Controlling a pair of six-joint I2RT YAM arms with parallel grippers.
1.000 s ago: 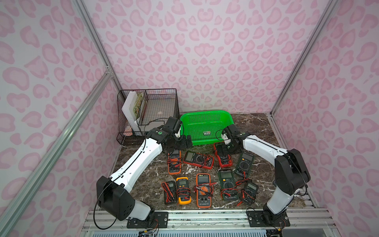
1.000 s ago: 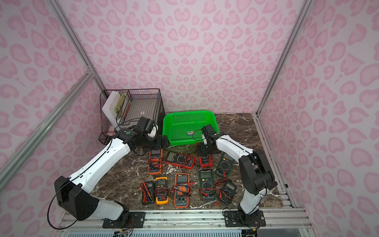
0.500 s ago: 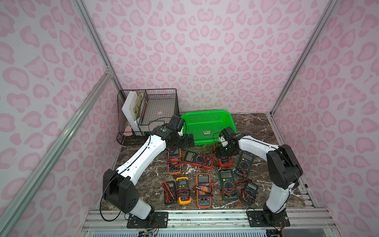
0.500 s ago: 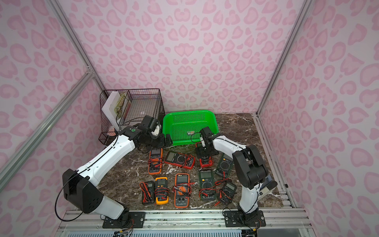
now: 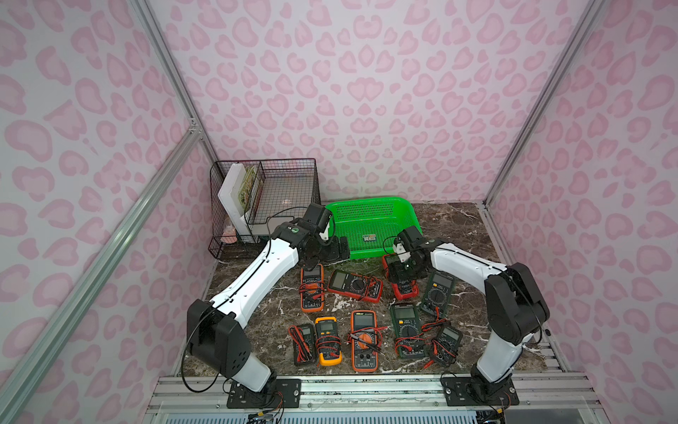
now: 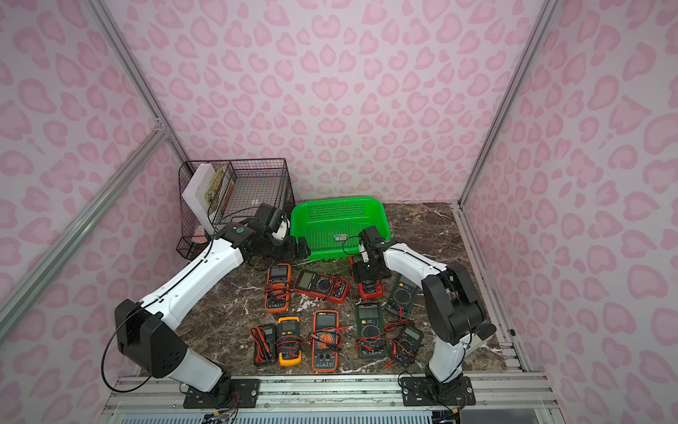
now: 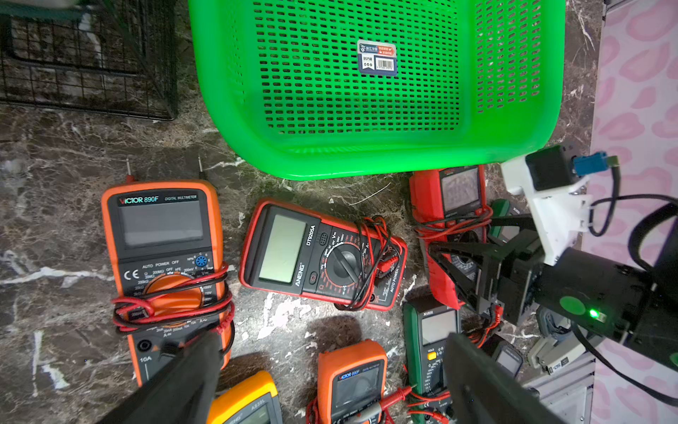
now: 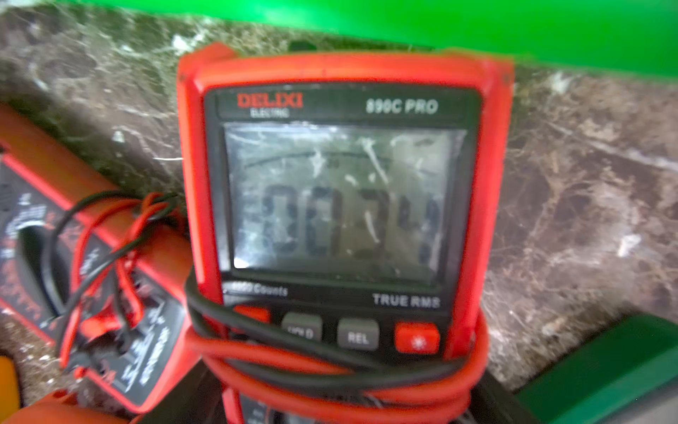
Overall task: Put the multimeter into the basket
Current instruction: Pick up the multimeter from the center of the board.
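Multimeter (image 8: 341, 205) DELIXI 890C PRO (TRUE RMS), VICTOR 890F meter (image 7: 165, 257)

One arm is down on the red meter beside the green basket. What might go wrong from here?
The red multimeter is wound in leads where the right end effector straddles it, so the grip may slip. The rim of the green basket sits right beside it and might get bumped on lifting.
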